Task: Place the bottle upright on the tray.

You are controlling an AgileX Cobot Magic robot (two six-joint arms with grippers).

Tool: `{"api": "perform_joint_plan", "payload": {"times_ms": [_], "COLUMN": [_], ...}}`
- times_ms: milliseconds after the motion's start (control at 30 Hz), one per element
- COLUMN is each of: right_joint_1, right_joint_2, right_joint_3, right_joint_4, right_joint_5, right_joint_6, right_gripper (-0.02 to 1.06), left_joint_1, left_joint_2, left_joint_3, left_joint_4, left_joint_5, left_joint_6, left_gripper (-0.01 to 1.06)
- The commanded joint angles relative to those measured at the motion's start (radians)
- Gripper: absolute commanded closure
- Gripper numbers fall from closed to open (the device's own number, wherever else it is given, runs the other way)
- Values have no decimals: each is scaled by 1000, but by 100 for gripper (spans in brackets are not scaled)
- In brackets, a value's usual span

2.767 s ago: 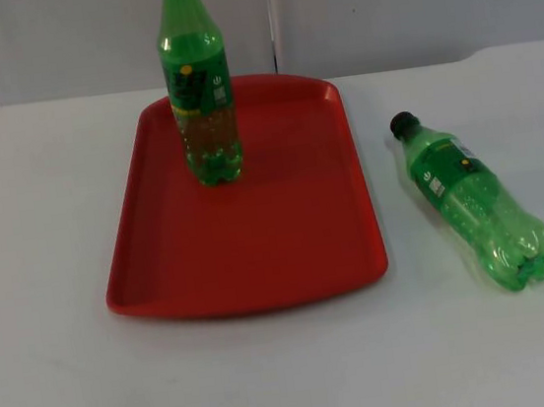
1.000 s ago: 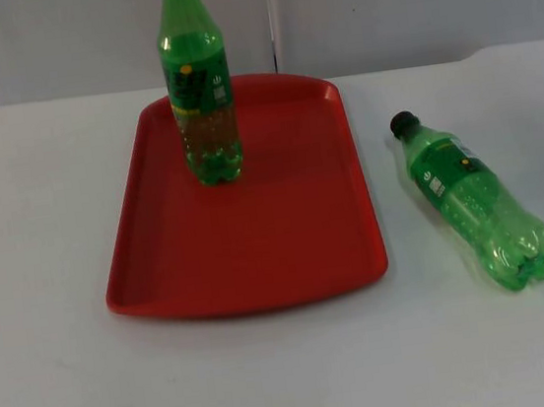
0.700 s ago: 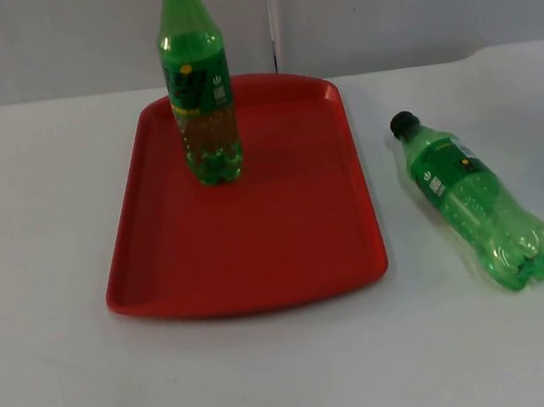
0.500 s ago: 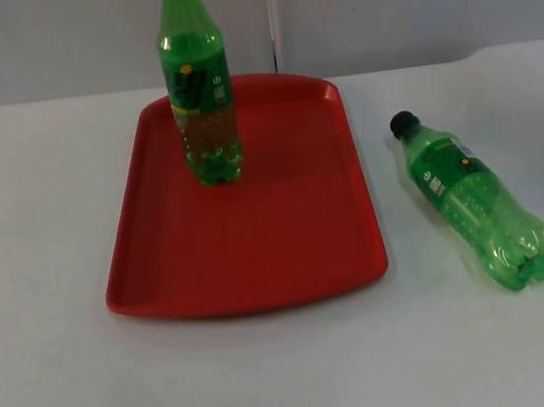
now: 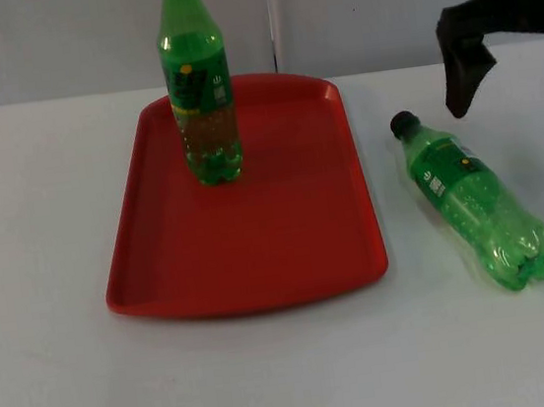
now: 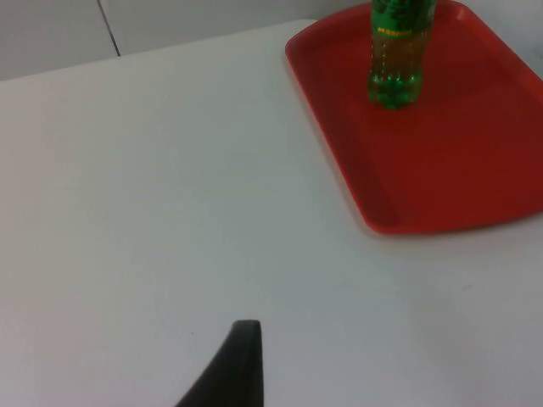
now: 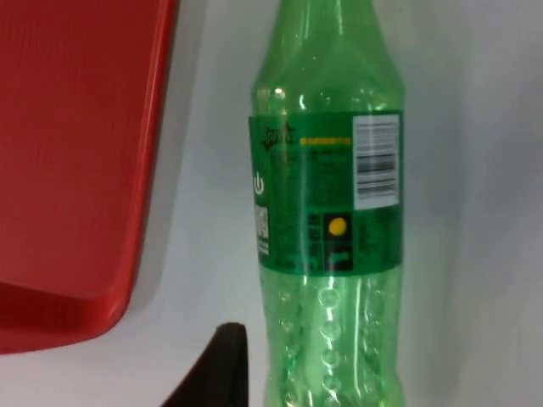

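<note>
Overhead right gripper [image 5: 516, 84] above lying bottle [image 5: 475, 202], wrist view label [image 7: 327, 193]

Lying bottle [image 5: 476, 203] on table [image 5: 57, 389], right of tray [image 5: 258, 255].

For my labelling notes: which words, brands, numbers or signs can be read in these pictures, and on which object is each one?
Lying bottle, on the table beside the tray: green label with a dark logo word, too blurred to read; a barcode, digits unreadable; a yellow dot and a white power-like symbol.
Standing bottle on the tray: label print too small to read.
</note>
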Motion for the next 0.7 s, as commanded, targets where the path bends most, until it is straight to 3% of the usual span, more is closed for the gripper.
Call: {"api": "perform_joint_plan", "payload": {"times_ms": [0, 300, 500, 667], "right_joint_1": [6, 14, 25, 56], "right_joint_2": [33, 255, 318, 363], "right_joint_3": [-40, -349, -423, -435], "right_joint_4": [12, 31, 29, -70], "right_joint_5": [22, 149, 161, 120], "right_joint_6": [6, 41, 41, 82], "right_gripper": [2, 2, 2, 2], "left_joint_1": [1, 1, 1, 1], "left_joint_2": [-4, -4, -4, -4], "left_joint_3": [4, 4, 4, 4], "left_joint_4": [8, 8, 8, 8], "left_joint_5": [4, 4, 4, 4], "left_joint_6": [3, 3, 3, 3], "left_gripper": [3, 3, 3, 3]}}
